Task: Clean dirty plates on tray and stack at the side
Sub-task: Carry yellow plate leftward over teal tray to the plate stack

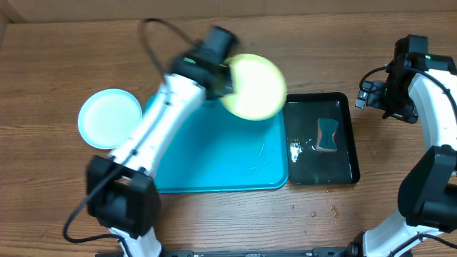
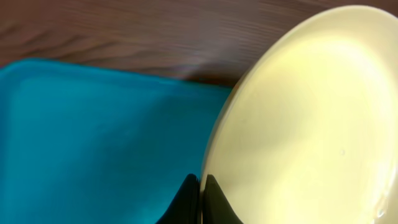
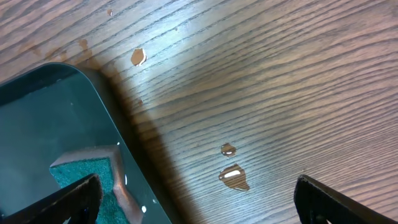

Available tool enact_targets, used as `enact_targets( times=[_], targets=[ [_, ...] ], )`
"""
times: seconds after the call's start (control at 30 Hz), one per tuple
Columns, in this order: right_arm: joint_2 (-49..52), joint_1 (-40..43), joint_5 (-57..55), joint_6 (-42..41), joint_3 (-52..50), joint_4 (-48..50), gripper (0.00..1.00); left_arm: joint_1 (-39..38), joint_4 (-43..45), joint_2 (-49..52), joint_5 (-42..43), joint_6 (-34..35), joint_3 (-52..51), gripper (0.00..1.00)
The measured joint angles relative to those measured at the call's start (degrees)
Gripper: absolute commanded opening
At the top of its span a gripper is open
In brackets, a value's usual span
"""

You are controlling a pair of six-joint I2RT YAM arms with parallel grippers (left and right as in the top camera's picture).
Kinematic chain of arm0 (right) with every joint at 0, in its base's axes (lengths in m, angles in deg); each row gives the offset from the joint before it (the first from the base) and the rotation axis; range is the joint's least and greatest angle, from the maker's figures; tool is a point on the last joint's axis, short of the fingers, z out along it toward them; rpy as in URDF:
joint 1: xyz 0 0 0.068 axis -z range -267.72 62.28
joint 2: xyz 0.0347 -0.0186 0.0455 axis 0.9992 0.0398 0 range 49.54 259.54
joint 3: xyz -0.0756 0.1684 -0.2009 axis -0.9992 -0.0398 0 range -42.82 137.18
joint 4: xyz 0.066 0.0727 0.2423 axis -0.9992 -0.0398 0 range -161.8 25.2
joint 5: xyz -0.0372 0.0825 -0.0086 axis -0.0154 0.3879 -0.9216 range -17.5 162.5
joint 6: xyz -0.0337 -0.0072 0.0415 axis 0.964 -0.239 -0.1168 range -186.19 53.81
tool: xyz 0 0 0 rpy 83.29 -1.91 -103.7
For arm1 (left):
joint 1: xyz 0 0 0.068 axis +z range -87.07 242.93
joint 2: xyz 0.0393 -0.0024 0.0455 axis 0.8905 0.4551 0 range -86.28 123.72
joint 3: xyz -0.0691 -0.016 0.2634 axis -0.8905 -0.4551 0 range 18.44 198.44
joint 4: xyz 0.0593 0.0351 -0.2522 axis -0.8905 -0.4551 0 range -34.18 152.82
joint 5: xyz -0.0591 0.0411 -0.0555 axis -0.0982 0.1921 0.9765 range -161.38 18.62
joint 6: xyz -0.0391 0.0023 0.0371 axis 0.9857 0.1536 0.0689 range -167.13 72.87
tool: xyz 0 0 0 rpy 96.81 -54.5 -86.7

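Left claw [image 2: 200, 190], fingers pressed together on the rim of the yellow-green plate [image 2: 305, 124], holds that plate tilted above the far right corner of the turquoise tray [image 2: 93, 137]. From overhead, the plate overhangs the tray's far edge and the wooden surface [image 1: 71, 43] beyond; motion blur softens its outline. A second plate, pale blue [image 1: 109, 118], lies flat on the surface just left of the tray and apart from it. A smaller black tray [image 1: 343, 171] sits against the turquoise tray's right side and carries a sponge [image 1: 328, 134] and a white fleck of residue [image 1: 295, 149]. Right claw [image 3: 199, 202], fingers spread wide and holding nothing, hangs over the surface beside the black tray's corner, where several water droplets [image 3: 233, 176] lie on the wood.
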Motion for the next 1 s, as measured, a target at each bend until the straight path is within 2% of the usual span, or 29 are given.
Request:
enact_targets(
  times=[0.13, 0.4, 0.6, 0.8, 1.0],
  targets=[
    [0.00, 0.00, 0.00, -0.02, 0.00, -0.02, 1.00, 12.74, -5.40, -0.02, 3.32, 0.85, 0.00, 0.04],
    [0.00, 0.00, 0.00, 0.00, 0.00, -0.02, 1.00, 36.70, -12.00, -0.09, 4.72, 0.55, 0.00, 0.04],
    [0.00, 0.00, 0.00, -0.02, 0.00, -0.02, 1.00, 48.96, -13.09, -0.15, 4.70, -1.05, 0.00, 0.04],
    [0.00, 0.00, 0.00, -0.02, 0.00, 0.00, 1.00, 53.24, -13.05, -0.42, 3.17, -2.36, -0.44, 0.04],
    [0.00, 0.00, 0.00, 0.00, 0.00, 0.00, 1.00, 52.19, -5.53, -1.01, 0.81, -2.69, -7.56, 0.04]
  ],
)
